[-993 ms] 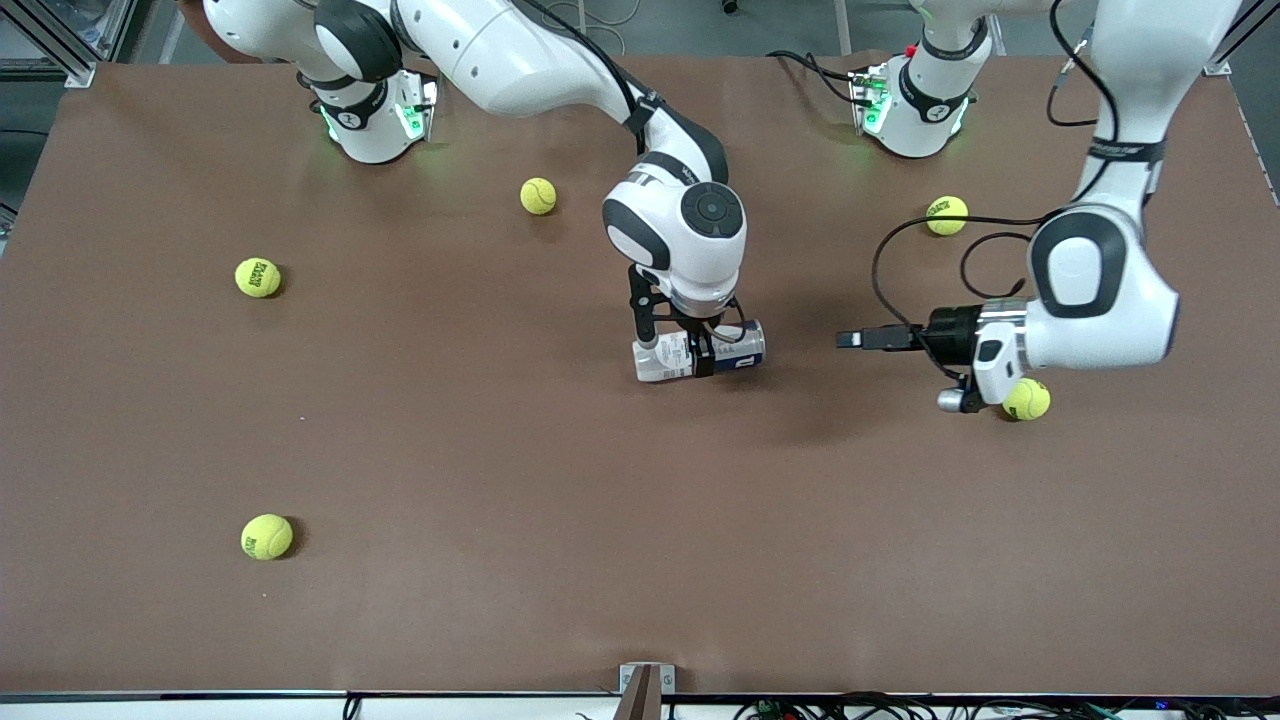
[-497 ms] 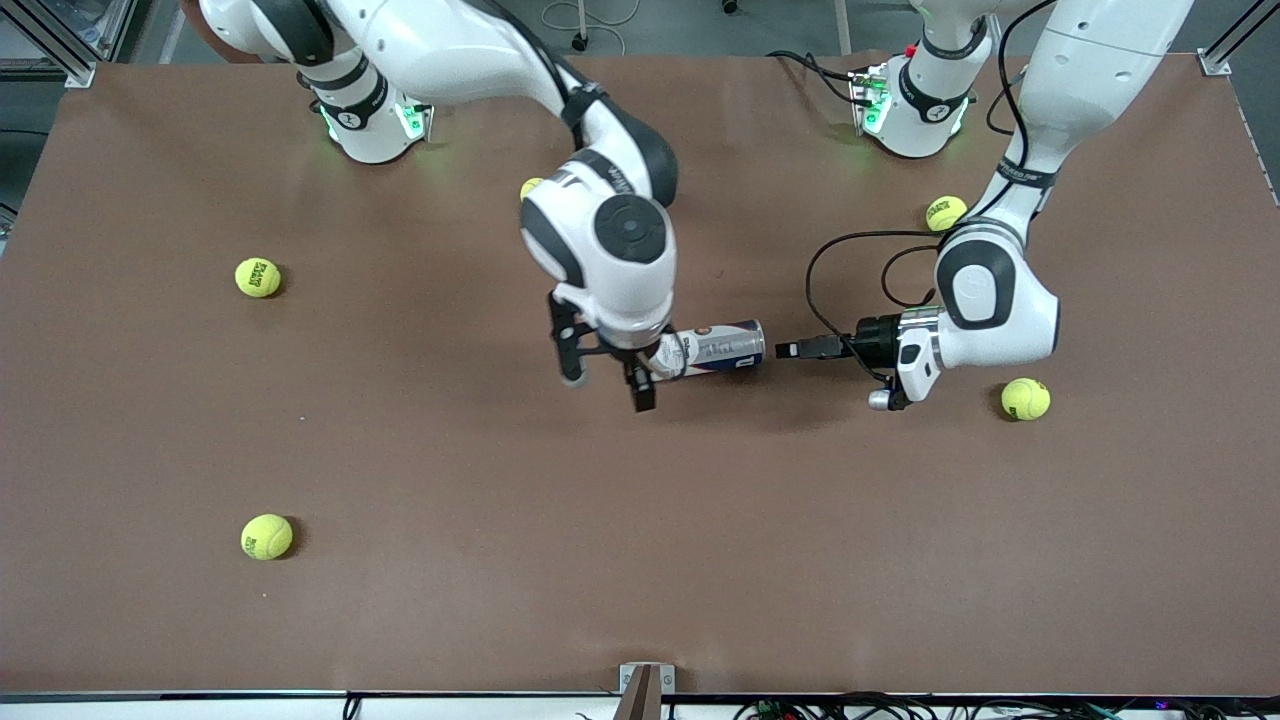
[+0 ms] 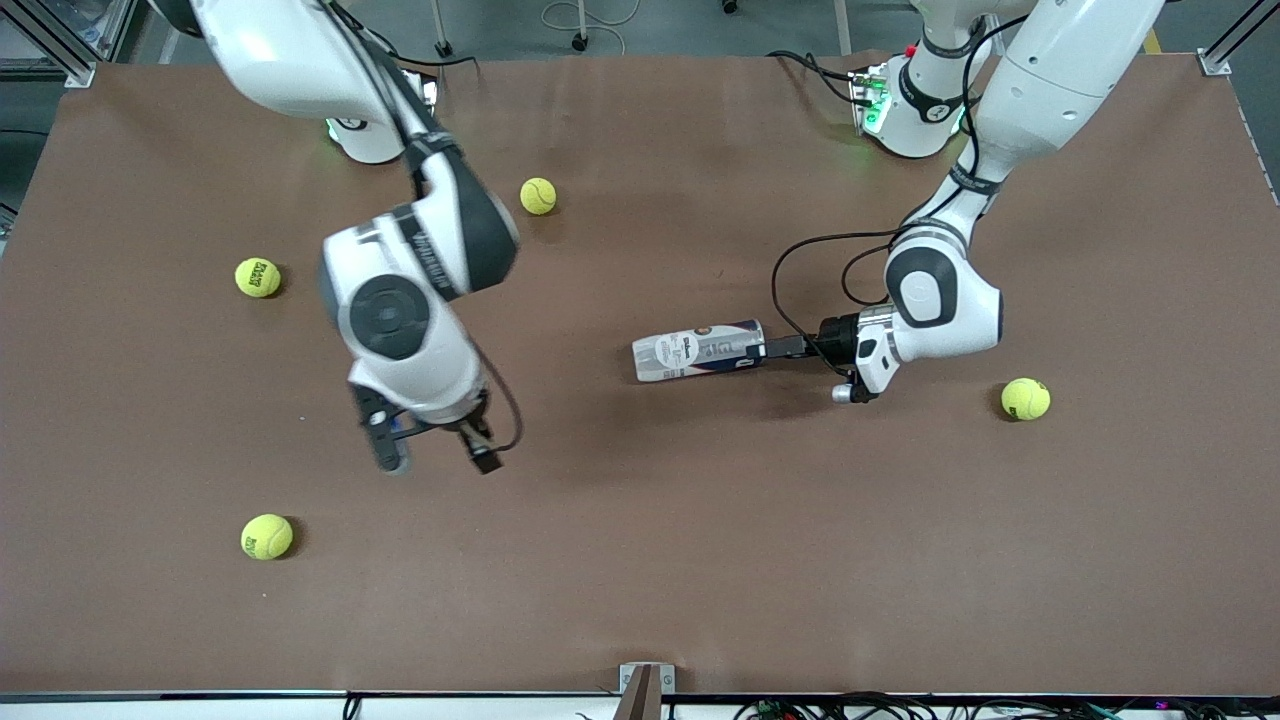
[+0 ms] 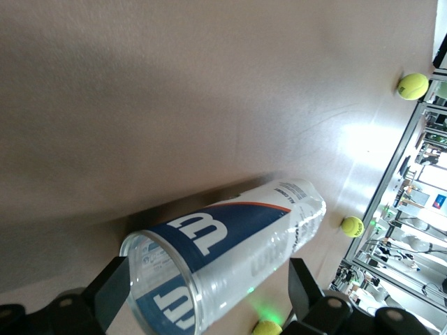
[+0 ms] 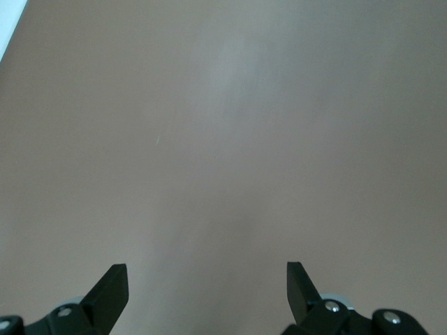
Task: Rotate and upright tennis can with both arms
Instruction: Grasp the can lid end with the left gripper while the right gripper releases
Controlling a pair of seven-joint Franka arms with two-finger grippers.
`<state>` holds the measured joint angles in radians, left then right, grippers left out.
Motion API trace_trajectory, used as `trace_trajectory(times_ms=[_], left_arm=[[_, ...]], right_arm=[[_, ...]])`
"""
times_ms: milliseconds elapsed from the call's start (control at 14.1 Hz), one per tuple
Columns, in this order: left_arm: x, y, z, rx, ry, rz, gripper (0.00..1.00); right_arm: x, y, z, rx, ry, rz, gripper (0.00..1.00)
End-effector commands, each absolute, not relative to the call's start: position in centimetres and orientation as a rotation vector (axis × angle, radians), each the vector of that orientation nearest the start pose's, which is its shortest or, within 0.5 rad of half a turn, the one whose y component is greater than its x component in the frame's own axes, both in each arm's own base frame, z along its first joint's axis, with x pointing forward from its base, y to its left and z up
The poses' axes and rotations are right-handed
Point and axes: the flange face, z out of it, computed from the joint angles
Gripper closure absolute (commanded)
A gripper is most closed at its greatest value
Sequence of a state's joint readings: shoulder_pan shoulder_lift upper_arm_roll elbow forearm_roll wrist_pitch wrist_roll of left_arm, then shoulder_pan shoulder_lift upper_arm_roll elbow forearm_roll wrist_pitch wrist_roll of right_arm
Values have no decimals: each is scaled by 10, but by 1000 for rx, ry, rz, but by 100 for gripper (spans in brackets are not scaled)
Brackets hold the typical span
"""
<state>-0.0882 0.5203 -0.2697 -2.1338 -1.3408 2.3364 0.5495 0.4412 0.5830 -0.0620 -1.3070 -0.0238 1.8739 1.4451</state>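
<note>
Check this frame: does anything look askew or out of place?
The tennis can lies on its side mid-table, its open end between the left gripper's open jaws. Five tennis balls lie scattered about the table. The right gripper hangs open over bare table.

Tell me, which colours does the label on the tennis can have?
The tennis can carries a dark blue and white label with a thin red line, clearest in the left wrist view.

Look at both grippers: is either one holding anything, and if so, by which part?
Nothing is held. The left gripper stands open around the open end of the lying tennis can, not clamped. The right gripper is open over bare table.
</note>
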Motion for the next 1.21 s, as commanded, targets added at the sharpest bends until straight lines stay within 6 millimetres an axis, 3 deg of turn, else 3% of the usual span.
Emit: trace_trajectory(times_ms=[0,142,355,497,709,851,1135], left_arm=[[497,-229,153,2193,318,-225,0],[496,-236,153,2198,333,-211,8],[495,-237,153,2197,329,-210,55],[498,-234,152,2199,321,-197,77],[508,-231,167,2191,314,-160,91],[520,-231,189,2179,305,-115,100],[546,-225,246,2143,304,-15,100]], right_arm=[[665,199,411,-2879,1377,-18,0],[675,134,421,-2965,1181,-6,0],[676,58,441,-3074,890,10,0],[671,22,460,-3129,672,21,0],[655,-6,496,-3172,420,44,0],[639,-20,528,-3183,291,63,0],[609,-28,575,-3182,230,90,0]])
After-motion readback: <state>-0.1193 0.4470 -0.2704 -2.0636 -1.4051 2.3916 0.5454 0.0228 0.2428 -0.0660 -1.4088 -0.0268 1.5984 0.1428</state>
